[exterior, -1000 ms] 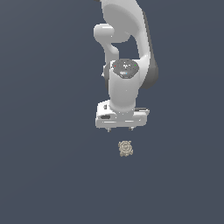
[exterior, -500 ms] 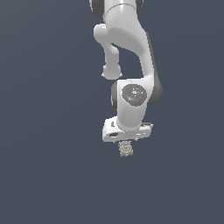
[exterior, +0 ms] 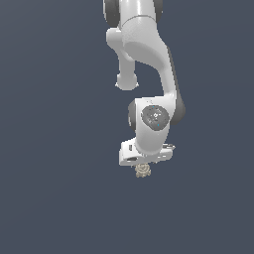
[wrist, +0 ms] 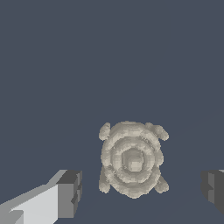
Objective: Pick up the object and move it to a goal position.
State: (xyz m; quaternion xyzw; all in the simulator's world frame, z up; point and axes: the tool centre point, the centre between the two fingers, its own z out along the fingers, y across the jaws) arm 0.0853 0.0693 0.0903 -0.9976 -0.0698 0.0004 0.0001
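Observation:
The object (exterior: 143, 170) is a small beige knobbly lump with ringed ridges and little nubs, lying on the dark floor. In the exterior view the white gripper (exterior: 144, 163) sits directly over it, hiding its upper part. In the wrist view the object (wrist: 131, 158) lies between the two dark fingertips (wrist: 70, 192), one on each side, with clear gaps to both. The gripper (wrist: 142, 190) is open and touches nothing.
A plain dark blue-grey floor (exterior: 59, 198) spreads all around. The white arm (exterior: 144, 59) rises above the gripper toward the top of the exterior view.
The arm has come down over the object. The gripper, earlier a clear gap above it, now sits low around it, covering its top in the exterior view.

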